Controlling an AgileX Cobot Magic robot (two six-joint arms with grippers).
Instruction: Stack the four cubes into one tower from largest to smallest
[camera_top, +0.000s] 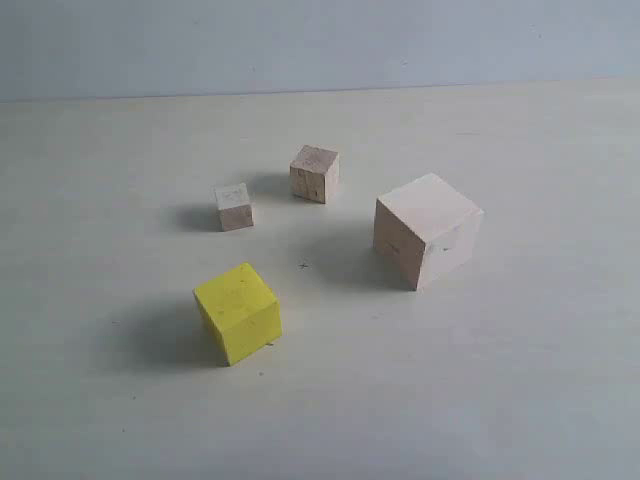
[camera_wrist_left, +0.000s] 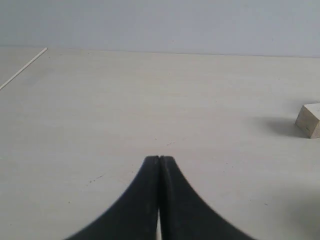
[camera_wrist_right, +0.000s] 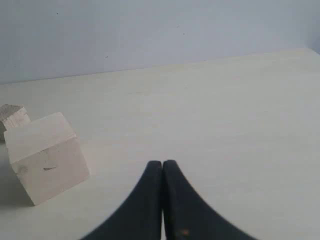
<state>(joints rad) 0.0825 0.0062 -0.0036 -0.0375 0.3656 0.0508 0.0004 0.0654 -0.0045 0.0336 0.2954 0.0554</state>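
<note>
though the exterior view takes in all four cubes standing apart on the pale table (camera_top: 520, 400), it shows neither arm, so the grippers can be read only from the wrist cameras. there the left gripper (camera_wrist_left: 159, 159) has its dark fingers pressed together with nothing between them, and the right gripper (camera_wrist_right: 162, 163) is likewise closed on nothing; only the tips of each show, the rest cut off by the frame edge. in the exterior view the large pale cube (camera_top: 428, 230) sits to the right, the yellow cube (camera_top: 238, 313) nearest the camera on the left, the small wood cube (camera_top: 315, 173) farthest back, and the smallest wood cube (camera_top: 234, 207) near it to the left; none touches another and nothing is stacked. the left wrist view catches only a cropped wood corner (camera_wrist_left: 310, 120) at the frame edge, and which cube it belongs to is unclear. the right wrist view shows the large pale cube close by, with another pale cube (camera_wrist_right: 12, 117) beyond it, cut by the edge; the yellow cube shows in neither wrist view.
</note>
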